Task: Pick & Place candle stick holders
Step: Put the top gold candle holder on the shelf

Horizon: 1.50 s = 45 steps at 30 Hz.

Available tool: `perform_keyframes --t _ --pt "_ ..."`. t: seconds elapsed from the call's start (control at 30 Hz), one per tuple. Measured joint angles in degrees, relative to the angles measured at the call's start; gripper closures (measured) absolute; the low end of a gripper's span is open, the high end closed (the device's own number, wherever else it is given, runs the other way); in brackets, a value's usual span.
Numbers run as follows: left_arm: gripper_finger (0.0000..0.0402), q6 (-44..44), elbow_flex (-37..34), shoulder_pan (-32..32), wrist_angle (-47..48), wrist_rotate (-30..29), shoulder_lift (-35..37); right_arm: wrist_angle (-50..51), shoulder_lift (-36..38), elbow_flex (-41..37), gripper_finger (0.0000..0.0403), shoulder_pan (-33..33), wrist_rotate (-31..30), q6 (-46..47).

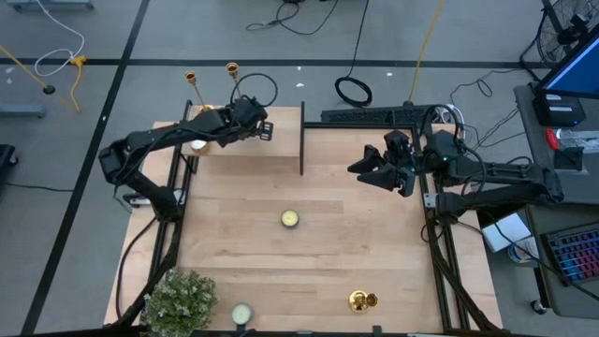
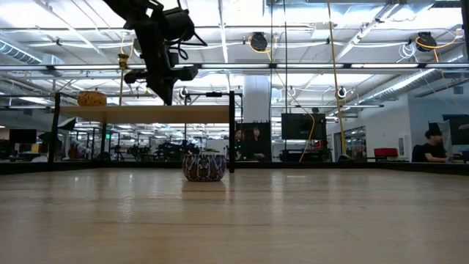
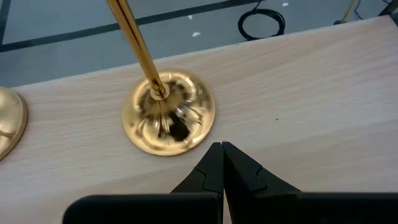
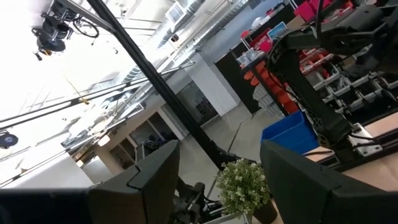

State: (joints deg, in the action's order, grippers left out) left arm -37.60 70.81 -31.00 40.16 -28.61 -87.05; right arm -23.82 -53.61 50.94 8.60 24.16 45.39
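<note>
Two gold candle stick holders stand upright on their round bases on the raised wooden shelf (image 1: 271, 140) at the far left; their cups show in the high view (image 1: 191, 77) (image 1: 232, 68). A third gold holder (image 1: 362, 300) is on the table near its near edge, right of the middle. My left gripper (image 3: 222, 155) is shut and empty just above the shelf. Its tips are right beside the flared base (image 3: 168, 112) of one standing holder. Part of the other holder's base (image 3: 9, 121) shows beside it. My right gripper (image 1: 376, 173) is open and empty, raised over the table's right side. My left gripper's shut fingertips (image 3: 214, 152) stand right at the rim of the holder's base (image 3: 202, 134), coming from above at a slant. I cannot tell whether they touch it.
A yellowish tealight (image 1: 290, 218) lies mid-table and another (image 1: 241, 314) at the near edge. A small plant (image 1: 178, 300) stands at the near left corner. A patterned small pot (image 2: 204, 166) shows in the low view. A dark upright post (image 1: 301, 140) bounds the shelf's right end.
</note>
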Motion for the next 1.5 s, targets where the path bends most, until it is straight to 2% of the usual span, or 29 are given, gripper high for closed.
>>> perform_keyframes --t 0.27,0.53,0.7,1.03,1.5 --pt "0.0401 -0.1 -0.1 -0.2 0.6 0.2 -0.1 0.0 0.4 0.0 0.0181 0.0 0.0 0.0" --pt "0.0401 1.3 -0.1 -0.6 1.3 1.2 -3.7 -0.3 0.5 0.0 0.0181 0.0 0.0 0.0" --pt "0.0401 0.6 -0.2 0.3 -0.5 -0.6 -3.6 -0.3 0.5 0.0 0.0181 0.0 0.0 0.4" --pt "0.0402 -0.5 -0.2 -0.2 2.2 -1.4 -3.2 -0.4 0.5 0.0 0.0181 0.0 0.0 0.4" --pt "0.0402 1.9 -0.2 -3.1 1.7 -1.2 -3.2 -1.3 0.5 0.0 0.0181 0.0 0.0 0.5"
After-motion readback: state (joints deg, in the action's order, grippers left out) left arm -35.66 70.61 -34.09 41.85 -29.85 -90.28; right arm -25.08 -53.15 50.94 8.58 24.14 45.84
